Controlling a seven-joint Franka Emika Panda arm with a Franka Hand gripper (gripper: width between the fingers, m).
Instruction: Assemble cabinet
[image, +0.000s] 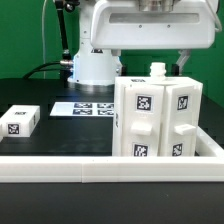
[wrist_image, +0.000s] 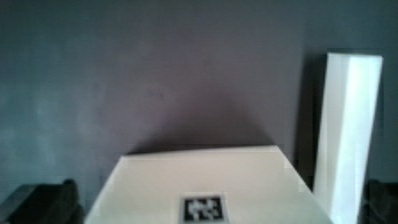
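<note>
Presently, in the exterior view, the cabinet (image: 160, 120) is standing upright on the black bench (image: 40, 90), towards the exterior view's right, showing several square tags on its white panels. The arm (image: 150, 25) is hanging directly over it, and a small white stub (image: 157, 70) is poking up at the cabinet's top edge; whether it belongs to the cabinet is not clear. A small tagged block (image: 20, 121) is lying well apart at the exterior view's left, the marker board (image: 85, 107) is lying flat behind, near the robot base (image: 95, 68), and a white rail (image: 60, 168) is running across the front. In the wrist view, the pincer (wrist_image: 210, 202) is standing spread wide, its dark fingers (wrist_image: 45, 205) showing at the frame's edges with a tagged white face of the cabinet (wrist_image: 196, 175) sitting between them. A dark gap is showing beside the one clear finger, so nothing appears clamped. A tall white strip (wrist_image: 349, 120) is rising beside that face, blurred.
</note>
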